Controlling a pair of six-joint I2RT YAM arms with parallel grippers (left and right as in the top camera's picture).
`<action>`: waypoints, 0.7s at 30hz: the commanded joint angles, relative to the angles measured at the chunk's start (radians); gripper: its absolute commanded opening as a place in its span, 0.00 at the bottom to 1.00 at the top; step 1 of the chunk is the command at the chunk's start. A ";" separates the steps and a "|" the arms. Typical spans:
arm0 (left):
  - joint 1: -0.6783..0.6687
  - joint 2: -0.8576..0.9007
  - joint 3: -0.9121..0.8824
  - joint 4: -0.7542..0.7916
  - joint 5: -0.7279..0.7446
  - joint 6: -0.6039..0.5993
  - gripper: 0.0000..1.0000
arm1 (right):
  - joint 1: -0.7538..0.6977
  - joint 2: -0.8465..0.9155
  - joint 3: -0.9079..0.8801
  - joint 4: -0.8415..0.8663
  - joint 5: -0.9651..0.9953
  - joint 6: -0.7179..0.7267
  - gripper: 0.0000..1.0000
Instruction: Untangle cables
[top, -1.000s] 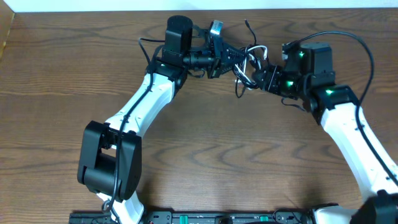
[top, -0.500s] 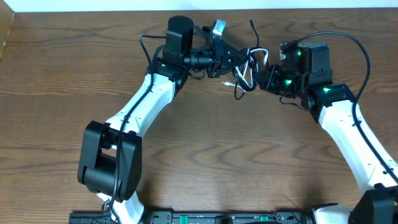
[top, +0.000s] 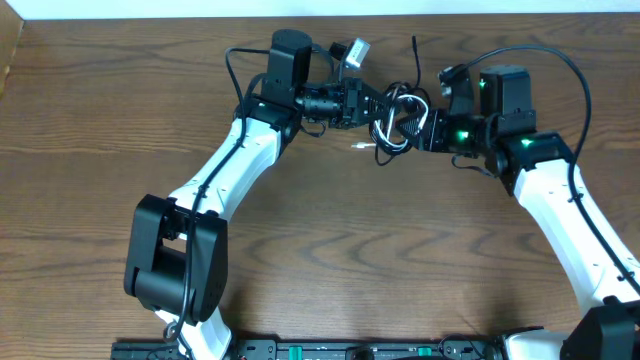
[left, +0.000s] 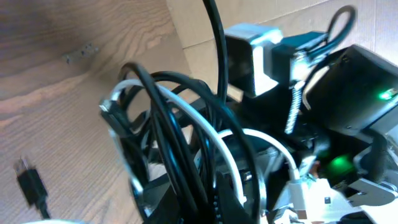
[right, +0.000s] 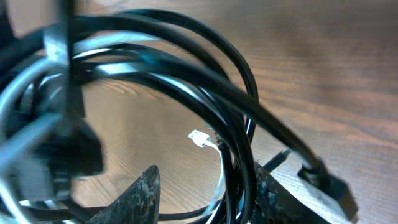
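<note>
Both arms have drawn closer together since a second ago, and the cables (top: 400, 118) have turned into a rounder, more open coil of black and white loops between them, close to the far edge of the surface (top: 330, 230). The left pincer (top: 378, 104) is clamped on the bundle. The right pincer (top: 428, 128) stands partly apart, black loops running through its gap; only the right wrist view shows this. A white plug (top: 362, 147) hangs just near of the coil, with wide open wood nearer still

Table (top: 100, 120): dark wood-grain top; one small white plug end (top: 361, 146) hung above it, just beside the lower-left edge of the cable bundle (top: 400, 118); bundle's own contact with table unclear.
</note>
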 joint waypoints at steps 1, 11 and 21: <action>-0.002 0.006 0.003 -0.006 0.008 0.041 0.07 | 0.012 -0.048 0.061 0.011 -0.076 -0.034 0.38; -0.002 0.006 0.003 -0.100 -0.149 -0.050 0.07 | 0.003 -0.062 0.064 -0.126 0.084 -0.031 0.39; -0.002 0.006 0.003 -0.140 -0.185 -0.060 0.07 | 0.005 -0.072 0.092 -0.248 0.165 -0.197 0.47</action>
